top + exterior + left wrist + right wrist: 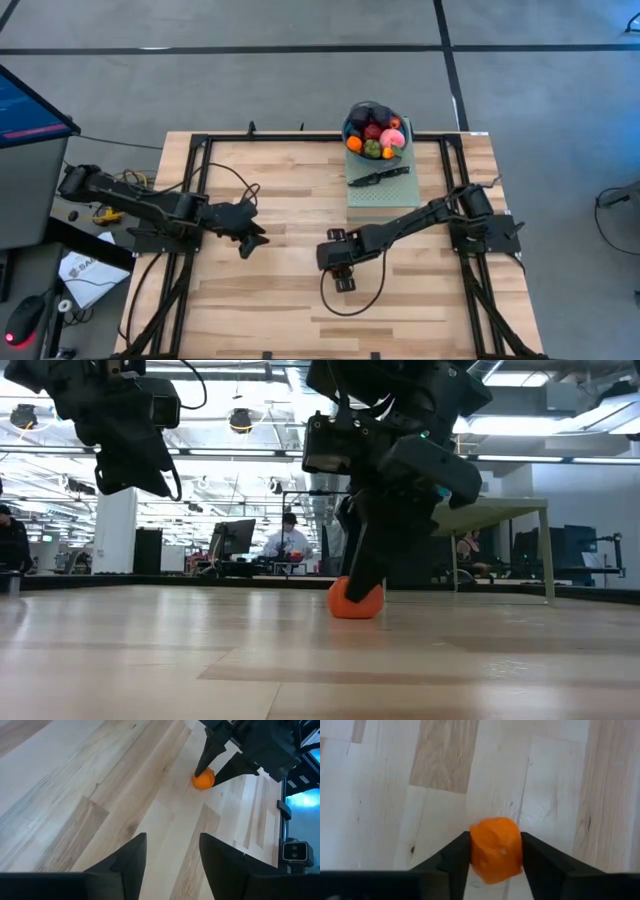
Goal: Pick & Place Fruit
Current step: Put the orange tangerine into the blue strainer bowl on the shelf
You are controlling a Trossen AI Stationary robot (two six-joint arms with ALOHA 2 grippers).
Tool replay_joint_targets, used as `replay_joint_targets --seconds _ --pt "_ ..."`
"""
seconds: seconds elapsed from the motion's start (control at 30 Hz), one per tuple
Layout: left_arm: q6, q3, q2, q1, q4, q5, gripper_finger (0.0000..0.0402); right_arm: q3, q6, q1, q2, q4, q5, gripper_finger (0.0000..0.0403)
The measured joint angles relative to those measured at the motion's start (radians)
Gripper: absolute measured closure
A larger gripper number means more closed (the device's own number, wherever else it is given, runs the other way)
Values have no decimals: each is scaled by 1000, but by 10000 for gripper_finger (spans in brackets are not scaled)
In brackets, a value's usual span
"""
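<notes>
Fruit (376, 137) is observed heaped in a dark bowl (352, 118) at the far edge of the wooden table (290, 190), right of that edge's middle: red, pink, dark purple, green and orange pieces are visible. The bowl stands at the far end of a green mat (385, 190), and a black knife (379, 177) lies across that mat just on the near side of the bowl. One orange fruit piece (496, 849) sits apart from the rest, on bare boards near the table's centre, well clear of all four edges. The right gripper (496, 851) is lowered over it, a dark finger pressed against each side, the piece resting on the wood in the low view (355, 600) and seen from farther off in the left wrist view (203, 779); the grip is closed on the orange piece. The right arm reaches in from its mount at the right edge. The left gripper (171, 854) hangs above the table toward the left edge, fingers parted with nothing between them, pointing toward the orange piece. Open boards lie between the two grippers, and the near half of the table is bare wood apart from a black cable (350, 300) looping beneath the right arm. A black frame (200, 150) runs along the table's left, right and far edges.
</notes>
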Motion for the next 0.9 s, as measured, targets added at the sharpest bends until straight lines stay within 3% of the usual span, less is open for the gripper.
replay_joint_targets --seconds 0.23,0.43,0.63,0.9 --pt "0 0 0 0 2 0 226 3 116 0 -29 -21 -9 286" --pt "0 0 0 0 6 0 231 49 219 2 -166 -124 -12 259" --pt "0 0 0 0 13 0 231 121 254 -33 -400 -221 2 240" --pt "3 0 0 0 34 -27 236 172 336 -218 -700 -299 297 257"
